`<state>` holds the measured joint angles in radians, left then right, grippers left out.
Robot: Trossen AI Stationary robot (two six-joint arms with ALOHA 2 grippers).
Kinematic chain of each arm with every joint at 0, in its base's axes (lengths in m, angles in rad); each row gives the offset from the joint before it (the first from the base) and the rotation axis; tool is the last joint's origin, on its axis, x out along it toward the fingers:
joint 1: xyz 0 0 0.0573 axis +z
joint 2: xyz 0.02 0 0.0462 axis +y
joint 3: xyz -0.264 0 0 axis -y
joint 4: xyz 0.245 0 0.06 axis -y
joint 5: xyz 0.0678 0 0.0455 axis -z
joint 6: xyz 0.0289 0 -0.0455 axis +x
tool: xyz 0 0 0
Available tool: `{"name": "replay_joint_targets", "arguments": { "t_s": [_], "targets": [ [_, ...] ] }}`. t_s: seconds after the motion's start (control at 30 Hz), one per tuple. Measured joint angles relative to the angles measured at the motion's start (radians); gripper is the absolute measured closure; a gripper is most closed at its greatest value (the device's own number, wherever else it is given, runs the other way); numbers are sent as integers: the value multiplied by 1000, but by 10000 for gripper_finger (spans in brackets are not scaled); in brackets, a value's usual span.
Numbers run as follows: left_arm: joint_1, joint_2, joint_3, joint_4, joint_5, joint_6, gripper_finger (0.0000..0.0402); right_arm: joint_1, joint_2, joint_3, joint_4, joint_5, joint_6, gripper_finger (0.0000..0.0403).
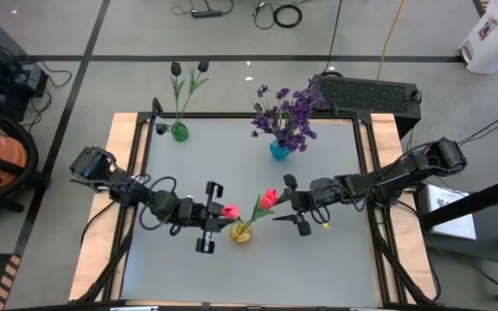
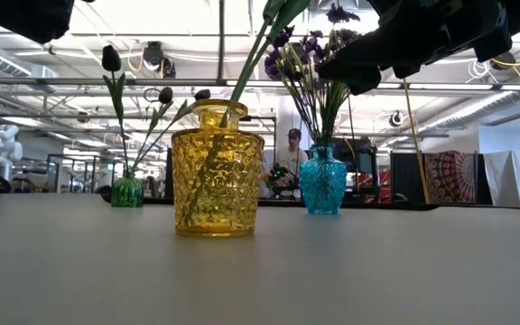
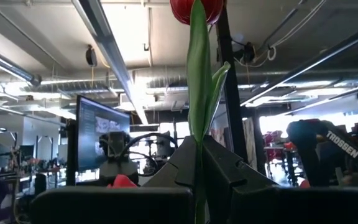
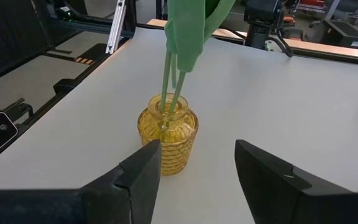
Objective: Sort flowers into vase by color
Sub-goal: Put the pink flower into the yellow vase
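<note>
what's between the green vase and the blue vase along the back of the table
Nothing: in the high view the table is bare between the green vase and the blue vase.

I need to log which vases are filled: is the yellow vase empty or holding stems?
Holding stems. Two green stems go into the mouth of the yellow vase, and a red tulip leans out above it.

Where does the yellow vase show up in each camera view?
High view: yellow vase at bottom centre, between both grippers.
Low view: left of centre, nearest the camera.
Left wrist view: not in it.
Right wrist view: centre, beyond the open fingers.
Shared landmark: green stems in its mouth.
</note>
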<state>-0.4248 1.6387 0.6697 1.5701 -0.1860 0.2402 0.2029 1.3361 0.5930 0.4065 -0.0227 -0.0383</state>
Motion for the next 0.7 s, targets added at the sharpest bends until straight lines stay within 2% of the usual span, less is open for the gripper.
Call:
{"name": "replay_joint_targets", "arguments": {
  "t_s": [0.7],
  "targets": [
    [-1,47,7,-4,-2,-78,387,0,0,0,0,0,0,206]
  ]
}}
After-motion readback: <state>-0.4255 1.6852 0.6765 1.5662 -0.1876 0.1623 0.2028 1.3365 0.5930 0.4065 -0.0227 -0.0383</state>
